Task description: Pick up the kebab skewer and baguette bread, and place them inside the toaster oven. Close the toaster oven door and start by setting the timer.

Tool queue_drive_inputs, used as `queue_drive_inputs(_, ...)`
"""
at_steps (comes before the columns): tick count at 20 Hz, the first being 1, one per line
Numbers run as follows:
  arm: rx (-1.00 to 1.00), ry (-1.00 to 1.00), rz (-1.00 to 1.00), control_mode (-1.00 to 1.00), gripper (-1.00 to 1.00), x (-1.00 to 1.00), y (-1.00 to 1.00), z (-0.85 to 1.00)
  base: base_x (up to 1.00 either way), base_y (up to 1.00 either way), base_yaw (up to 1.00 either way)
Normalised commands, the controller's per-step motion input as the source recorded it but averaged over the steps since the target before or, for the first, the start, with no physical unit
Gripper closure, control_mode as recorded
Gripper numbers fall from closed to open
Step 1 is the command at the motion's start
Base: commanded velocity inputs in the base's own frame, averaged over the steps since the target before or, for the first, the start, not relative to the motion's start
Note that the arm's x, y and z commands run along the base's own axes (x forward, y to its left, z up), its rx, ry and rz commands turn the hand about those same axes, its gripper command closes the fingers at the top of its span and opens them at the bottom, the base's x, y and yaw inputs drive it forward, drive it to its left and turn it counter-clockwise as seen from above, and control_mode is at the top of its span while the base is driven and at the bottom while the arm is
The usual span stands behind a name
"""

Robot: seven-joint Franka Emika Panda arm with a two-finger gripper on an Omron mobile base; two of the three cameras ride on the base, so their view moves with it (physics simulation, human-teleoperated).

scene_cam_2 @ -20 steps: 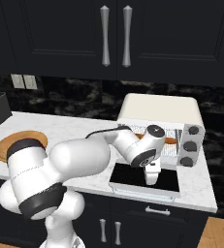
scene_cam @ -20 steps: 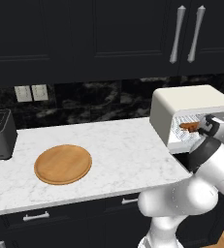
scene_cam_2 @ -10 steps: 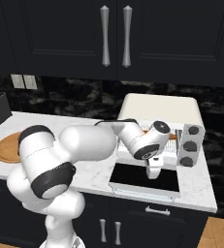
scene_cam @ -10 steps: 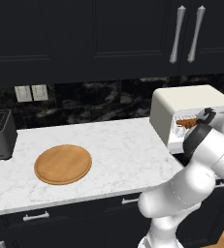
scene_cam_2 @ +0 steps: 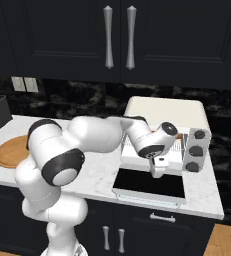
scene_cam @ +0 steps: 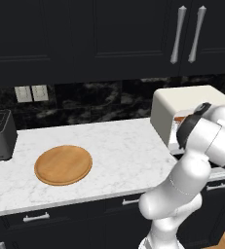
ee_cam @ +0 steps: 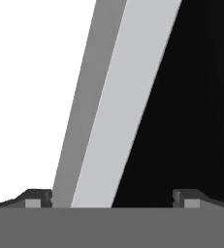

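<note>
Toaster oven door (scene_cam_2: 149, 184) lay flat open in front of the oven, and our end effector (scene_cam_2: 158, 168) hung just above its dark glass, pointing down. In the hand view the two fingertips (ee_cam: 34, 198) stood wide apart with nothing between them, straddling a pale grey strip that we took for the door's frame edge against the black glass. From that we judged the end effector to be empty and open.

Behind it, the toaster oven (scene_cam_2: 167, 116) stood on the counter (scene_cam: 119, 146), and on its wire rack we could see something orange-brown, partly hidden by the wrist. We took this for the baguette bread (scene_cam_2: 175, 136), with the kebab skewer probably beside it, though we could not tell the two apart there. In the left base view a small orange patch showed inside the oven as well.

Well to the left of the oven the wooden board (scene_cam: 63, 164) carried no food, which supported our judgement that both items were already loaded. Left to do, as we judged it: lift the door shut and turn the timer knob (scene_cam_2: 201, 134) on the oven's right side.
</note>
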Motion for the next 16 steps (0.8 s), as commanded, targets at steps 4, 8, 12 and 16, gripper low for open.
queue_drive_inputs(4, 0.07, -0.18, 0.03, -1.00, -1.00, 0.36, 0.25, -0.04, 0.00, 0.00, 0.00)
queue_drive_inputs(8, 0.09, -0.23, 0.05, -1.00, -1.00, 0.32, 0.28, -0.04, 0.00, 0.00, 0.00)
queue_drive_inputs(12, 0.10, -0.25, 0.04, -1.00, -1.00, 0.33, 0.22, -0.06, 0.00, 0.00, 0.00)
queue_drive_inputs(16, 0.01, -0.19, 0.00, -1.00, -1.00, -0.32, 0.01, 0.00, 0.00, 0.00, 0.00)
